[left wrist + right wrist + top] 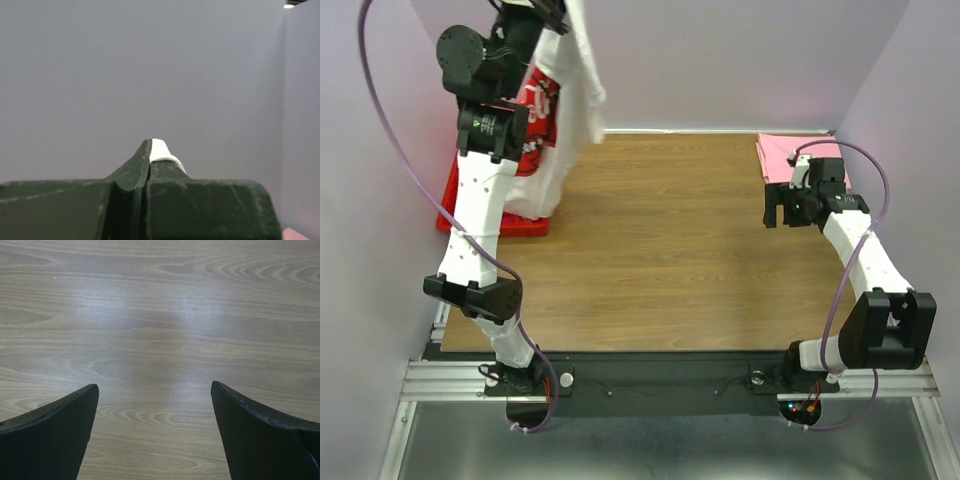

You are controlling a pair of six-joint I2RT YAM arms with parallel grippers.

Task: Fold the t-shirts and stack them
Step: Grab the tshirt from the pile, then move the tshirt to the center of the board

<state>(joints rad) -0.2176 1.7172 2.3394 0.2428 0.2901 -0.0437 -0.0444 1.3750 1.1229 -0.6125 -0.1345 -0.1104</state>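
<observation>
One large white t-shirt with a red print (575,90) hangs limp from the left gripper (150,147), jaws pinched shut on a fold, high over the red plastic bin (510,228); light and floppy, it probably wants a second grip at a free corner. The right gripper (154,386) hovers wide apart above the smooth wood-grain tabletop (660,250), a folded pale pink tee (778,160) in the far right corner, lilac walls (720,60) around.

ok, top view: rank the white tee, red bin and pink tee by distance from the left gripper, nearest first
1. white t-shirt: pinched in the jaws of the left gripper, hanging at far left.
2. red bin: under the hanging shirt, at the left side of the table.
3. pink t-shirt: folded in the far right corner, across the table.
</observation>
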